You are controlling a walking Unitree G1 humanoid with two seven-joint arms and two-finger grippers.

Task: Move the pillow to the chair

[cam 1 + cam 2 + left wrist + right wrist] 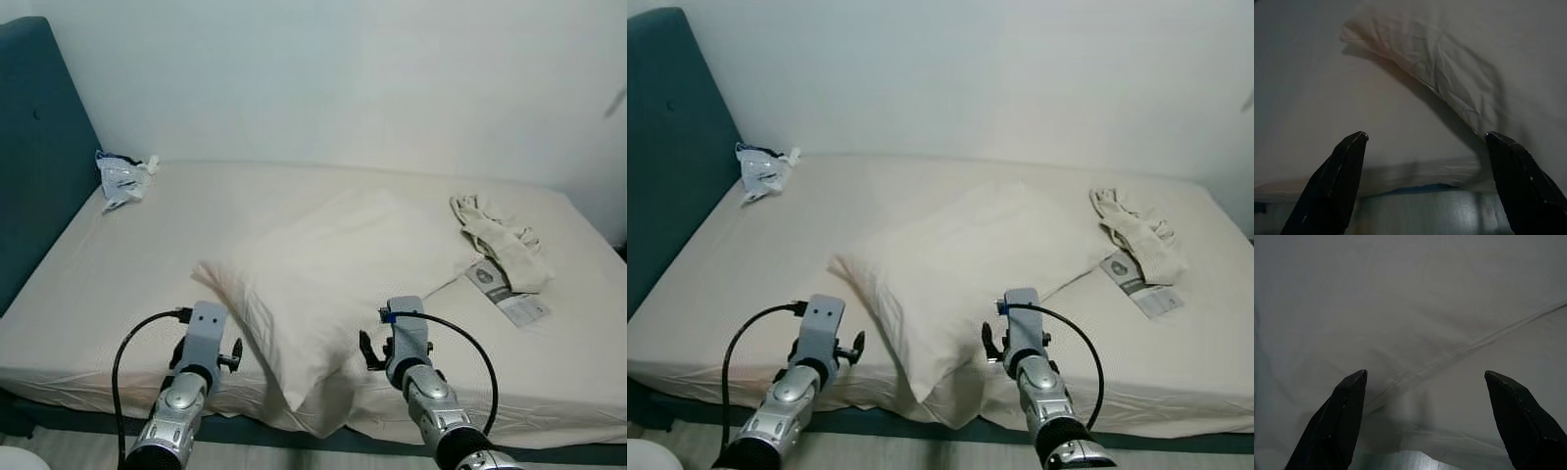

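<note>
Cream, wrinkled pillow (333,284) lies diagonal on bed (118,284); L pincer (1425,137) & R pincer (1425,374) both spread.

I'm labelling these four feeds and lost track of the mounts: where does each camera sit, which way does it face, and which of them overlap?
Left eye view: on the head, looking forward and down at the bed and pillow; both arms show, left tool and right tool.
Right eye view: the stereo twin, same scene.
Left wrist view: looks along its open fingers at the pillow's corner.
Right wrist view: looks along its open fingers at pale fabric.
Shared: the pillow, in both eye views and the left wrist view.
</note>
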